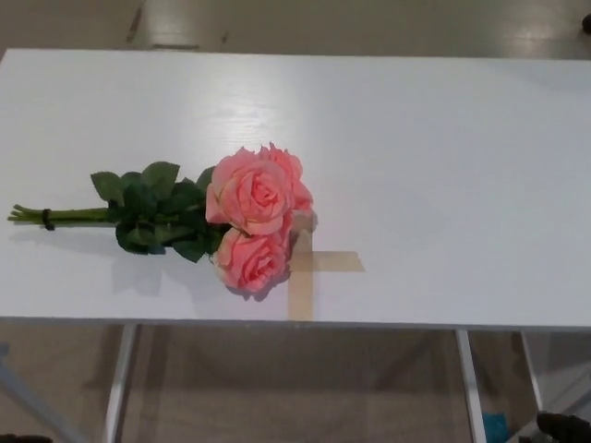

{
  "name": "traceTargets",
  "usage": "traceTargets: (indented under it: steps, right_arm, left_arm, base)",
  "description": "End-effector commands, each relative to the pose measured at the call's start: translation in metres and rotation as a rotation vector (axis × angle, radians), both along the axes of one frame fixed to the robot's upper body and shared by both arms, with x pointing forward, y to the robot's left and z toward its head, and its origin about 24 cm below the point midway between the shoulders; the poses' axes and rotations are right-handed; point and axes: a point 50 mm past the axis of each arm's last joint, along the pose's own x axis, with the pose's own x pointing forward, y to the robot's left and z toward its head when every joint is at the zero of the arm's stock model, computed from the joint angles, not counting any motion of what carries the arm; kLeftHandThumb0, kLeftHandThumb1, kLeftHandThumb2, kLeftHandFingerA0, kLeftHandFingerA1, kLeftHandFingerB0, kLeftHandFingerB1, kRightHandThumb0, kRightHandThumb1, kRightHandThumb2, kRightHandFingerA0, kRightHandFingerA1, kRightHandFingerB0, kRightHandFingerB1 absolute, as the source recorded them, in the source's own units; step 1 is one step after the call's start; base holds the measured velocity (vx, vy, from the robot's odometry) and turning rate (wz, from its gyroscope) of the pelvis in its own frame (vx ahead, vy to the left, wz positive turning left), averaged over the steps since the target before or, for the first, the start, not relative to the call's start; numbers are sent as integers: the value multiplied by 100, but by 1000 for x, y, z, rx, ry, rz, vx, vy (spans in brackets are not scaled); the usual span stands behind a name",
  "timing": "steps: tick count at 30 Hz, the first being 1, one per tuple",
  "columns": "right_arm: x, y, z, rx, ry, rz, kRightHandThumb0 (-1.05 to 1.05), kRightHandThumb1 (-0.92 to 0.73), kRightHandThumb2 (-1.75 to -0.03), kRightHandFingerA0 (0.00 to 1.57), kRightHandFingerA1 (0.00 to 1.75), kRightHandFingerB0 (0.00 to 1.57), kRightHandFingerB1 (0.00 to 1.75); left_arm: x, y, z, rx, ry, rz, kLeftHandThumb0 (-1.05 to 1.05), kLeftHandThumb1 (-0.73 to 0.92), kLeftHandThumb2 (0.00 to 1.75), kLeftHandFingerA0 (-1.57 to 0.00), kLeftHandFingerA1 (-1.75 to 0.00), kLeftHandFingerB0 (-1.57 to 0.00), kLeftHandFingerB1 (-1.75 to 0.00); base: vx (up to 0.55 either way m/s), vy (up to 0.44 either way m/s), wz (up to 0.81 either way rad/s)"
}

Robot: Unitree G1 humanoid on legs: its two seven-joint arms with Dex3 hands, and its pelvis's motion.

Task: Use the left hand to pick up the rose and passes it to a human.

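A bunch of pink roses (254,212) lies on its side on the white table (443,166), left of centre. The blooms point right, with green leaves (157,212) behind them. The tied green stems (55,215) reach toward the table's left edge. Only a dark sliver of my left hand (23,439) shows at the bottom left edge, below the table and far from the roses. A small dark part of my right hand (565,427) shows in the bottom right corner, also below the table.
A cross of beige tape (314,263) is stuck on the table, partly under the blooms. White table legs (118,383) stand below the front edge (369,325). Floor shows beyond the table's far edge.
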Motion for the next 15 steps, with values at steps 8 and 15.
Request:
traceTargets:
  steps: [8, 15]
  right_arm:
    - [-16, -5, -7, -3, 9, -36, -56, -64, -94, 50, 56, 28, 47]
    - [-19, -4, -9, 2, 16, -40, -57, -64, -94, 50, 56, 28, 47]
  left_arm:
    - [-14, 4, -3, -75, -25, 30, -31, 64, 62, -61, -43, -31, -33]
    - [-12, 4, 0, -97, -43, -15, -20, 39, 85, -52, -63, -17, -47]
  base:
    - [0, 0, 0]
    - [0, 0, 0]
